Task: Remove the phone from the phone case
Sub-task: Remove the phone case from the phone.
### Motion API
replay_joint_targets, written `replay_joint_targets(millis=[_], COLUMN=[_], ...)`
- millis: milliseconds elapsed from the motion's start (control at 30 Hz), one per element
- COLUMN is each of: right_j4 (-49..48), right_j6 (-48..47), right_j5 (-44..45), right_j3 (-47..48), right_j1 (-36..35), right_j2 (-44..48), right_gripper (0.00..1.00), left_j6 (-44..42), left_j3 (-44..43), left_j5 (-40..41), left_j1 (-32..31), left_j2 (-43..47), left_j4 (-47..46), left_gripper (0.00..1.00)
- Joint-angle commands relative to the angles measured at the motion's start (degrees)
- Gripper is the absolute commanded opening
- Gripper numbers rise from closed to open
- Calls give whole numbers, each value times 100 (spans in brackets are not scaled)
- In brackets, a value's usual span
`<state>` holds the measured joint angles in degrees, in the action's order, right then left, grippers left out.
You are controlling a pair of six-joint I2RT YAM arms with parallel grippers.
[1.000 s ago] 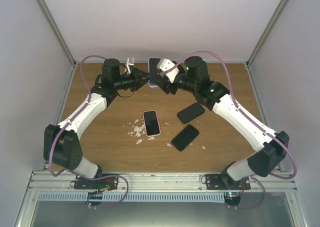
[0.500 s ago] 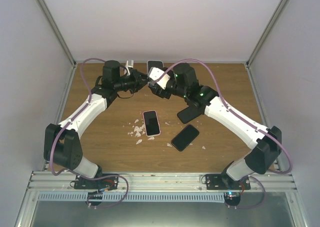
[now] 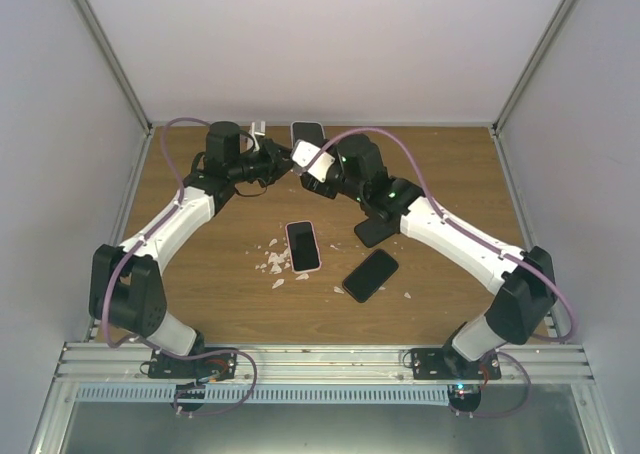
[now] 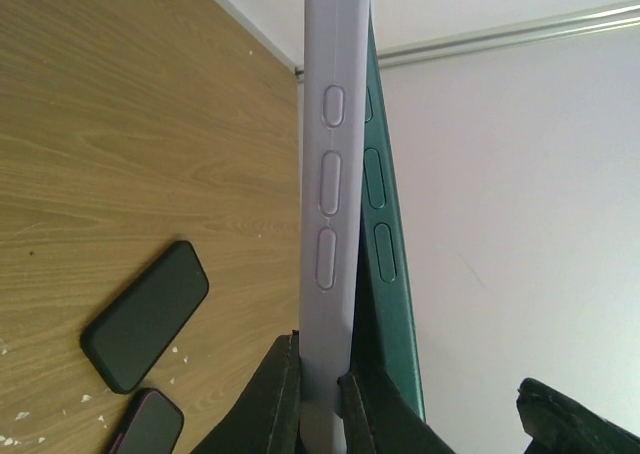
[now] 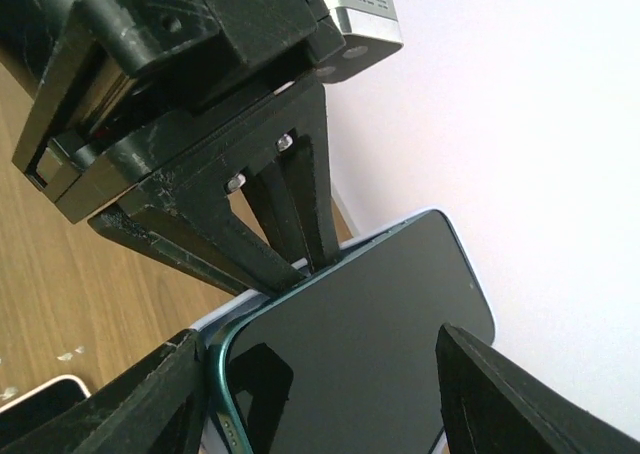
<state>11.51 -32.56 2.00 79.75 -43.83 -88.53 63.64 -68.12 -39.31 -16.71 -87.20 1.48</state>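
The lavender phone case (image 4: 325,174) stands on edge, clamped near its lower end between my left gripper's (image 4: 320,374) jaws. The green phone (image 4: 385,224) leans out of it on the right, a wedge-shaped gap between them. In the right wrist view the phone's dark screen (image 5: 370,334) fills the middle, and my right gripper's jaws are still open in front of it. A sliver of the case (image 5: 215,319) shows behind it. From above, the phone (image 3: 307,132) is held up at the back of the table between my left gripper (image 3: 283,159) and right gripper (image 3: 306,164).
On the wooden table (image 3: 200,274) lie a pink-cased phone (image 3: 303,245), a black phone (image 3: 370,275) and another black one (image 3: 375,229) partly under my right arm. White crumbs (image 3: 272,259) lie beside the pink one. The back wall is close behind the grippers.
My right arm has swung left and forward, bringing its wrist closer to my left gripper. The held phone has shifted slightly left and toward the front. The left arm has barely moved.
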Motion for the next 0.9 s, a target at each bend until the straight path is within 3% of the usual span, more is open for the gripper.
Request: replay_joint_targets(millis=[0,400,867], right_j4=[-637,-1964,-2829], right_j6=[-361,-1951,-2829], right_j5=[759,1783,2102], right_j3=[-189,-980,-1181], right_j1=[-50,-275,-284], right_j2=[-136,-282,-737], right_gripper=[61,54,40], left_j6=[-47,-34,-192], left_j3=[-10,38,41], left_j5=[-85,-173,-356], left_j1=[27,1,-96], left_j2=[10,-47,-24], left_j4=[-535,-648,-660], left_gripper=[0,0,0])
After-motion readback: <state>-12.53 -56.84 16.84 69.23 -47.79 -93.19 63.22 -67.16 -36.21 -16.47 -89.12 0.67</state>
